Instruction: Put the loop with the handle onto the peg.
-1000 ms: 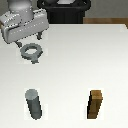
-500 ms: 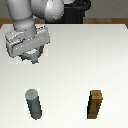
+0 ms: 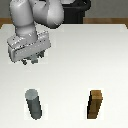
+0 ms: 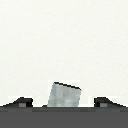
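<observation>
Peg [image 3: 34, 103]: upright on the table [image 3: 70, 70], nearest the exterior camera, toward the exterior view's left. Nothing is on it.

Block [image 3: 96, 104]: brown, square-sided, upright, well apart from the peg toward the exterior view's right. Not the target.

Gripper [image 3: 31, 59]: farther back, above and behind the peg. In the exterior view the arm's head covers the fingers almost entirely, and only small dark tips show beneath it.

Loop [image 4: 64, 95]: the wrist view shows a gray flat-faced piece sitting between the two dark finger ends; this appears to be its handle. Judged: the pincer is still open around the handle. The ring and its hole are not visible in either view.

Risks, judged from this state:
- The grip will be on a short tab only, so the ring may swing or tilt during travel and meet the peg's top at an angle.
- The hole looks close to the peg's width, so a small sideways offset would leave the ring resting on the peg's rim.
- A contact made off-centre could push the peg over.
- Release before the hole is seated would drop the loop beside the peg.
</observation>
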### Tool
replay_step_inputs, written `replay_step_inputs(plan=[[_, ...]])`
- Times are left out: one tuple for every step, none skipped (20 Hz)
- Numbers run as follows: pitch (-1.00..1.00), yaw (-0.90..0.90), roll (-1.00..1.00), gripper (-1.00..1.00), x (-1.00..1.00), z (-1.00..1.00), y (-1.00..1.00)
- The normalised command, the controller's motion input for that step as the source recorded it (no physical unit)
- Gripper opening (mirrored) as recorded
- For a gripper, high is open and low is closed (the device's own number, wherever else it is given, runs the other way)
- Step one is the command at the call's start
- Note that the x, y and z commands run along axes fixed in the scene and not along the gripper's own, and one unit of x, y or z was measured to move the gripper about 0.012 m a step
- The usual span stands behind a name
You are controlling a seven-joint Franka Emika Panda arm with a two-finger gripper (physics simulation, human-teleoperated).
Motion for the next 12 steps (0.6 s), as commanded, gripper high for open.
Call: replay_step_inputs(plan=[[0.0,0.0,0.0,-1.0,0.0,0.0,0.0],[0.0,0.0,0.0,-1.0,0.0,0.0,0.0],[0.0,0.0,0.0,-1.0,0.0,0.0,0.0],[0.0,0.0,0.0,-1.0,0.0,0.0,0.0],[0.0,0.0,0.0,-1.0,0.0,0.0,0.0],[0.0,0.0,0.0,-1.0,0.0,0.0,0.0],[0.0,0.0,0.0,-1.0,0.0,0.0,0.0],[0.0,0.0,0.0,-1.0,0.0,0.0,0.0],[0.0,0.0,0.0,-1.0,0.0,0.0,0.0],[0.0,0.0,0.0,-1.0,0.0,0.0,0.0],[0.0,0.0,0.0,-1.0,0.0,0.0,0.0],[0.0,0.0,0.0,-1.0,0.0,0.0,0.0]])
